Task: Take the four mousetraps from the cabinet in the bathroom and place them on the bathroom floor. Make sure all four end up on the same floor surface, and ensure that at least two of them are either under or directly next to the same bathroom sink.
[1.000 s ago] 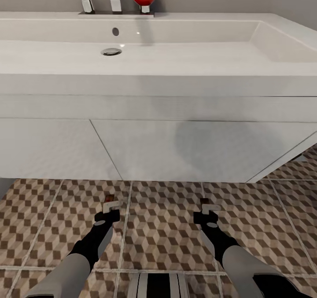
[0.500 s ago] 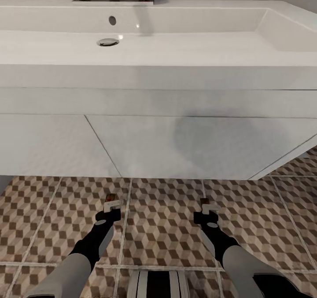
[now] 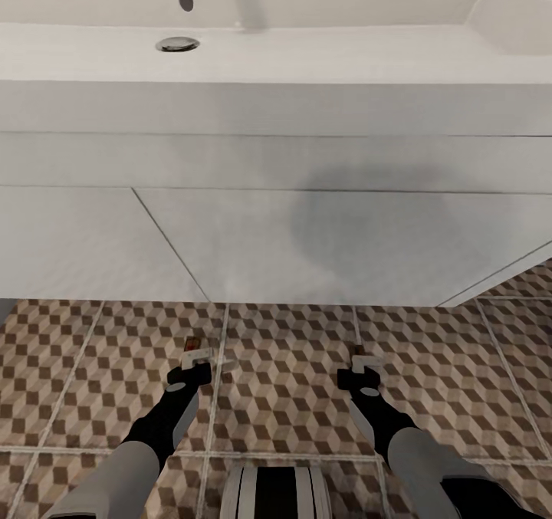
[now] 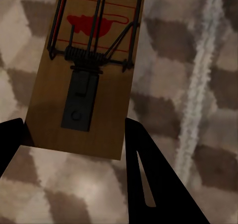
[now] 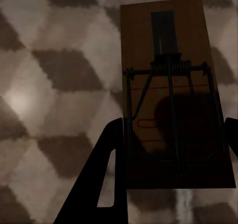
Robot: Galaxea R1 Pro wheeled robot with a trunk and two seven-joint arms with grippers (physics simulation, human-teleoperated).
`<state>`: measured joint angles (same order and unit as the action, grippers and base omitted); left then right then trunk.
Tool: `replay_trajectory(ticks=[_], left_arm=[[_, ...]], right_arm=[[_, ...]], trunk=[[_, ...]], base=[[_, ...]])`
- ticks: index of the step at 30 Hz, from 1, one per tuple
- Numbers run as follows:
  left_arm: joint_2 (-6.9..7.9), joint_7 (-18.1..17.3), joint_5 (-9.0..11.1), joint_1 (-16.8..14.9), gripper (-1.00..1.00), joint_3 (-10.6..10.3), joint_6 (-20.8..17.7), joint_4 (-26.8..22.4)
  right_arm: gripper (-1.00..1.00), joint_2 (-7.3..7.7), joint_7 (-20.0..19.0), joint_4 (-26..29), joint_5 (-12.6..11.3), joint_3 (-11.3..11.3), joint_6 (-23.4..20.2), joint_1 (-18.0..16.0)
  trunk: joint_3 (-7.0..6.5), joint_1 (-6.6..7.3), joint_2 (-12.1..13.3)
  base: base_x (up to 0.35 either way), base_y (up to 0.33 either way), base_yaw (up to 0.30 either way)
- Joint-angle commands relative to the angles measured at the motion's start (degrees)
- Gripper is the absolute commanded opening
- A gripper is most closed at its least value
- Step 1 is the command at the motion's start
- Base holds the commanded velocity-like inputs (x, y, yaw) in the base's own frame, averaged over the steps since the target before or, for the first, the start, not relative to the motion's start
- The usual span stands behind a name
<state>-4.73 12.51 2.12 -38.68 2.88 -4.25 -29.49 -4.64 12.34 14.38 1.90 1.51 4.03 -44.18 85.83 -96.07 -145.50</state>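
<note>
1. Although each mousetrap looks like nothing more than a thin slip of wood with a wire spring and bar on top, I'd judge it light and stiff, with smooth faces that could slide in a loose pinch; the wire side seems best left alone, so the long side edges look the right place to hold.

2. Left gripper (image 3: 194, 356): its dark fingers (image 4: 148, 179) sit against both long edges of a mousetrap (image 4: 91, 67), closed to the board's width. The red mouse print and spring face the wrist camera, with the patterned bathroom floor (image 3: 284, 381) behind.

3. Right gripper (image 3: 360, 359): the same hold, with fingers (image 5: 106, 174) on either side of a second mousetrap (image 5: 171, 92), narrowed onto it, with tile behind.

4. From the head view both traps are held low over the tiles, just in front of the sink (image 3: 276, 159), well apart from each other. Whether either board touches the floor I cannot tell.

5. Being so light, they should need only a low release; a drop from height might bounce them or trip the bar.
</note>
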Motion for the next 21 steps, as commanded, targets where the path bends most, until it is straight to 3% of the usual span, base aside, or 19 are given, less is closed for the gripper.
replay_trajectory(ticks=[1, 21], left_arm=[[-0.04, 0.06, 0.06, 0.01, -1.0, 0.14, -0.33, -0.14], [0.07, 0.06, 0.07, 0.01, -1.0, 0.11, -0.32, -0.07]], right_arm=[[-1.0, -0.04, 0.14, -0.06, 0.19, 0.16, 0.19, -0.03], [-1.0, -0.11, 0.53, 0.45, 0.23, 0.29, 0.36, -0.03]], trunk=[[0.03, 0.01, -0.01], [0.03, 0.01, -0.01]], base=[[0.0, 0.0, 0.0], [0.0, 0.0, 0.0]])
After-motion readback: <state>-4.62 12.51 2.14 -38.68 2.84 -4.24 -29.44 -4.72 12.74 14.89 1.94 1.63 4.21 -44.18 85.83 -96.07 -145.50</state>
